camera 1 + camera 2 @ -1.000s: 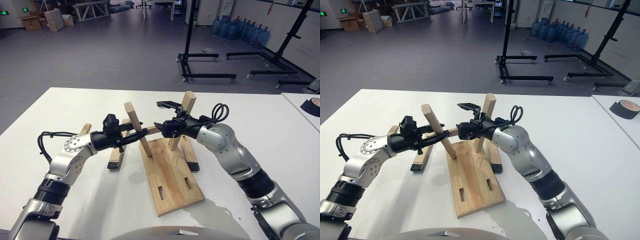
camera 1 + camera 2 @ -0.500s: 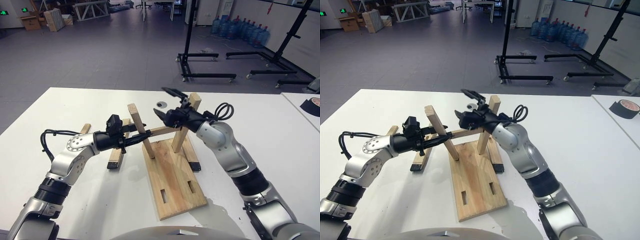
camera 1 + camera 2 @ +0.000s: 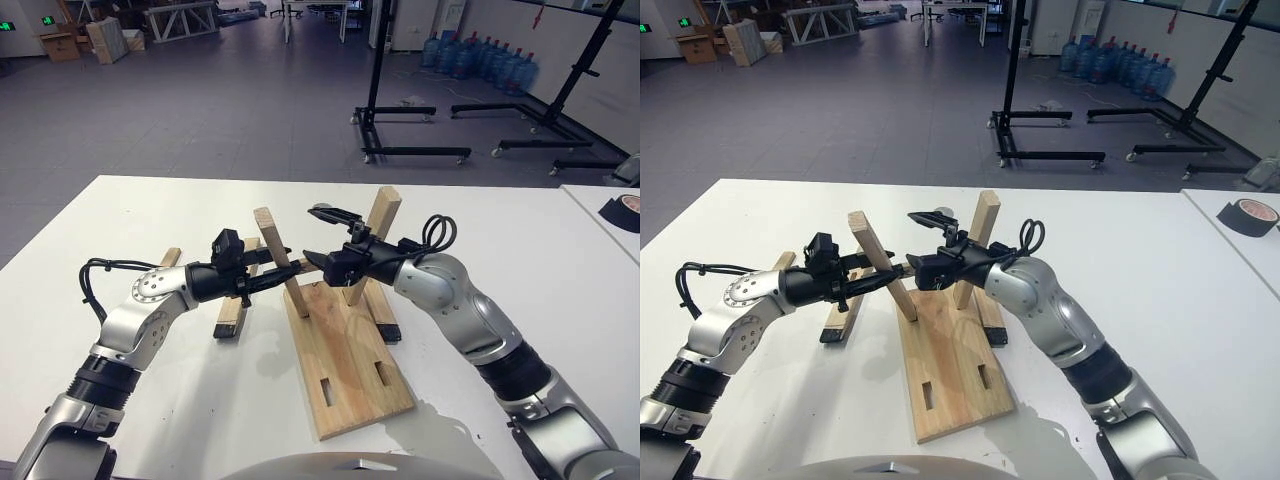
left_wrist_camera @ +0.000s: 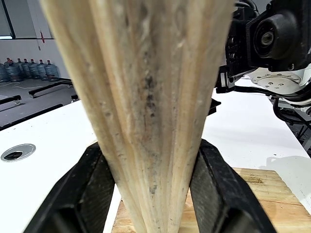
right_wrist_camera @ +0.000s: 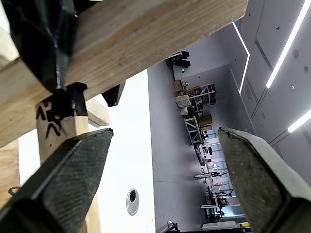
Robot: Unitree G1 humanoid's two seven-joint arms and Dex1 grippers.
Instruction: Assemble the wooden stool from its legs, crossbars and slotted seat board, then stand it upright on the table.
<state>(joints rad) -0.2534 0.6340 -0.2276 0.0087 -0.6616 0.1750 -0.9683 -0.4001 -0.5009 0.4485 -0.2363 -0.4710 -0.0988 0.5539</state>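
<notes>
My left hand (image 3: 266, 278) is clamped on the leg frame (image 3: 268, 232); my right hand (image 3: 319, 237) is wide open and empty. The seat board (image 3: 345, 372) lies flat on the surface (image 3: 150, 215) with its near slots empty, so most assembly looks left.

Left hand (image 3: 266, 280) clenched, right hand (image 3: 312, 233) agape.

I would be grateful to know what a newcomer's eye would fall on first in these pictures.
Two wooden legs stand tilted at the far end of the slotted seat board, which lies flat on the table. The left gripper clamps the left leg, and the right gripper stands open right beside it.
</notes>
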